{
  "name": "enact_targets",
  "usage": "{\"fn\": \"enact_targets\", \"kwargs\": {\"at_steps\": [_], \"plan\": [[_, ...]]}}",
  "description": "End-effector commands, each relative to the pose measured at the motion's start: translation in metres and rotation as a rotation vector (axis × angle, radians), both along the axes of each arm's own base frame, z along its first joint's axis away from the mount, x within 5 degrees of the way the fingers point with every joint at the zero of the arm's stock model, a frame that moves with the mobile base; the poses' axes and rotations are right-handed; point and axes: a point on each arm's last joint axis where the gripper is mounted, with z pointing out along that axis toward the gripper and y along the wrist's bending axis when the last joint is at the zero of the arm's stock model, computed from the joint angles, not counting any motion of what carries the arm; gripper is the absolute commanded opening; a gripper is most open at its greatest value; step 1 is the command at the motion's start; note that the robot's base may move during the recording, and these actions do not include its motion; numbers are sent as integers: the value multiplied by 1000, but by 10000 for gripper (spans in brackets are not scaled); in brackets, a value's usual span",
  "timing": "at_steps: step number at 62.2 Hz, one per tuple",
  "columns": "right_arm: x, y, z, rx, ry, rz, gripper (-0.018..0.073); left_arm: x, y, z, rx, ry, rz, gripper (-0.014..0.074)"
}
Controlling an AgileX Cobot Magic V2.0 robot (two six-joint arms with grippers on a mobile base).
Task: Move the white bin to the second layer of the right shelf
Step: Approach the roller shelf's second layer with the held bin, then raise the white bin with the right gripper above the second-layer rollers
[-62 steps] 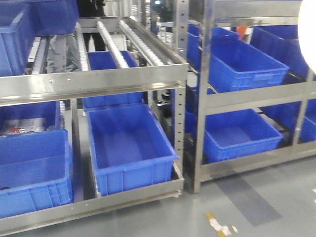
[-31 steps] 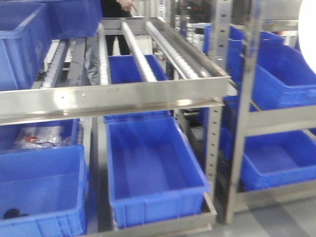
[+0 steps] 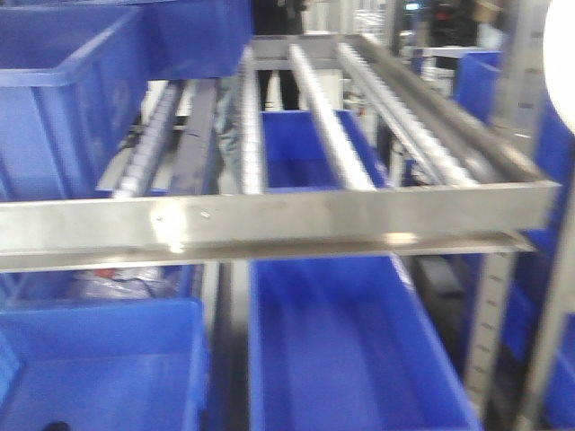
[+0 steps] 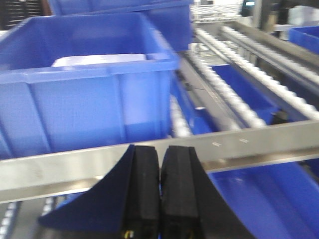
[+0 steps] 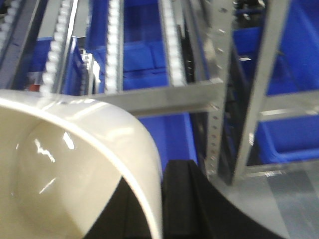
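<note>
Bright, blurred, glare on white bin [image 5: 75, 174]

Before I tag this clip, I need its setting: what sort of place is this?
Most likely a warehouse or factory stockroom. Stainless steel racks carry sloped rows of white rollers, and large blue crates sit on several levels.

Blue plastic crates [image 3: 350, 350] are filling the lower centre and lower left of the front view. In the right wrist view a perforated steel post [image 5: 217, 74] is standing centre right, a second rack [image 5: 264, 64] is rising beyond it, and grey floor [image 5: 294, 199] is showing lower right.
</note>
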Motion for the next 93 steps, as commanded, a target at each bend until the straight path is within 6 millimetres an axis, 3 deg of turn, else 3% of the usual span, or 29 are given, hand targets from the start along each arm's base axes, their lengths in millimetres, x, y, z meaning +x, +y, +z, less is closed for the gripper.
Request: {"fn": "enact_targets", "kwargs": {"at_steps": [1, 93], "plan": [[2, 0, 18, 11, -125, -1, 57, 0, 0, -4, -19, -60, -2, 85], [2, 0, 18, 11, -125, -1, 57, 0, 0, -4, -19, -60, -2, 85]]}}
